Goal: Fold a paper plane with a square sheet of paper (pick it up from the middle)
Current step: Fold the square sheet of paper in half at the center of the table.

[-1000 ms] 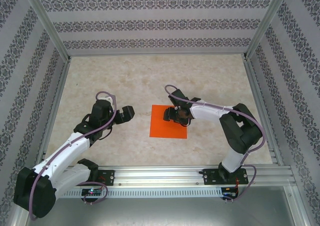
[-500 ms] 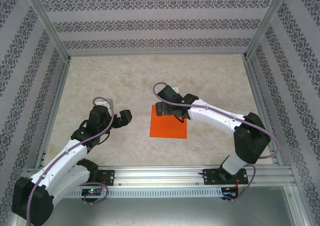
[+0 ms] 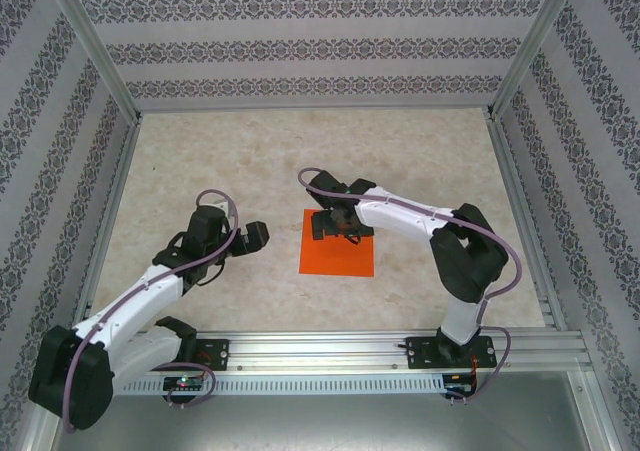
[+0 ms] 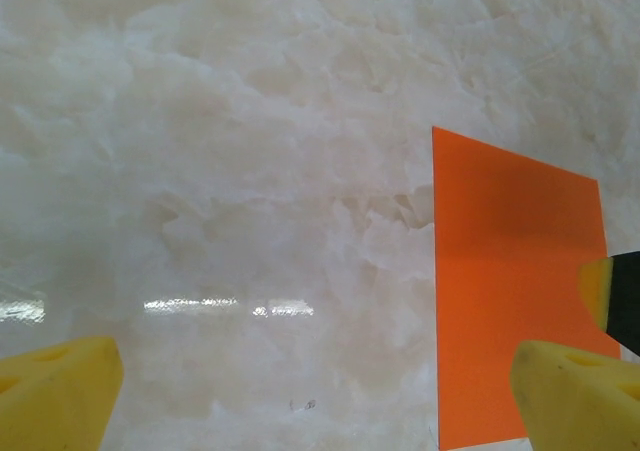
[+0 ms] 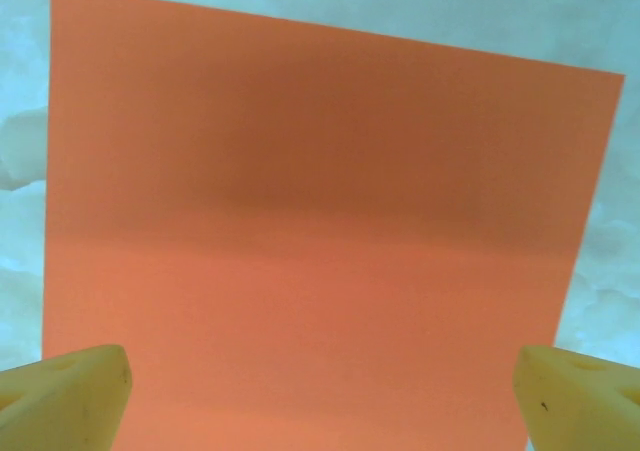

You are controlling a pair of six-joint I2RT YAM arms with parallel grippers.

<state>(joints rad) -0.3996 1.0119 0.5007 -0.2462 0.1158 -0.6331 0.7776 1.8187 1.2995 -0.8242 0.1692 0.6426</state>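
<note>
Above square sheet of paper [image 5: 320,221], right gripper [image 5: 320,391] agape, empty; left gripper [image 4: 310,391] agape nearby. Risked skidding thin paper if closed off-centre

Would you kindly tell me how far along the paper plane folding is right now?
Done: nothing folded; the square sheet of paper lies flat and uncreased on the table. In hand: the right gripper is above the sheet's far half, jaws open; the left gripper hangs open to its left. Left: the pickup and every fold.
</note>
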